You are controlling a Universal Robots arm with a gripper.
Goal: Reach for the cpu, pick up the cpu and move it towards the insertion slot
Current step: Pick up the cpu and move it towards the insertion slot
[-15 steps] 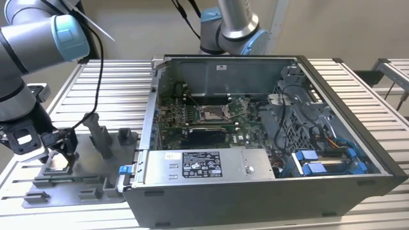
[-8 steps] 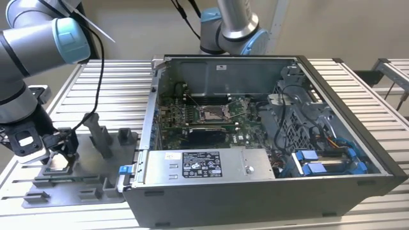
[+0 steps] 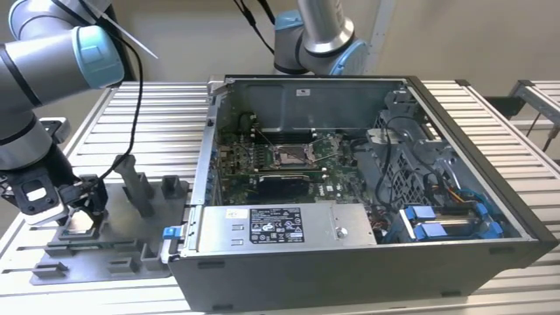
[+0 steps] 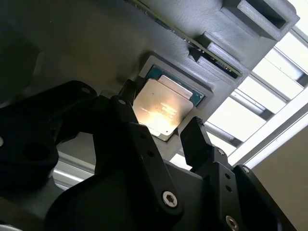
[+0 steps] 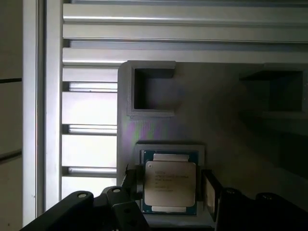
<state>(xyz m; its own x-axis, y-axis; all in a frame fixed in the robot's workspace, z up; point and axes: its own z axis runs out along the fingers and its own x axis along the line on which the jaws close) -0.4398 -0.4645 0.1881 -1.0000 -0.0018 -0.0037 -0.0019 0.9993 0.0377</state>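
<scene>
The cpu (image 5: 170,186) is a silvery square chip lying flat in a recess of the grey fixture plate (image 5: 226,125); it also appears in the second wrist view (image 4: 163,108). My gripper (image 5: 171,188) hangs low over it, open, with one black finger (image 5: 131,182) on each side of the chip and close to its edges. In the exterior view the gripper (image 3: 83,211) is at the left, over the fixture plate (image 3: 114,259). The insertion slot (image 3: 293,155), with its shiny frame, lies on the green board inside the open computer case (image 3: 368,262).
Upright grey fixture blocks (image 3: 140,187) stand on the plate between the gripper and the case wall. A second arm's base (image 3: 315,39) stands behind the case. A power supply (image 3: 275,226) and blue drive brackets (image 3: 446,223) fill the case's near side. All rests on a slatted aluminium table (image 3: 157,125).
</scene>
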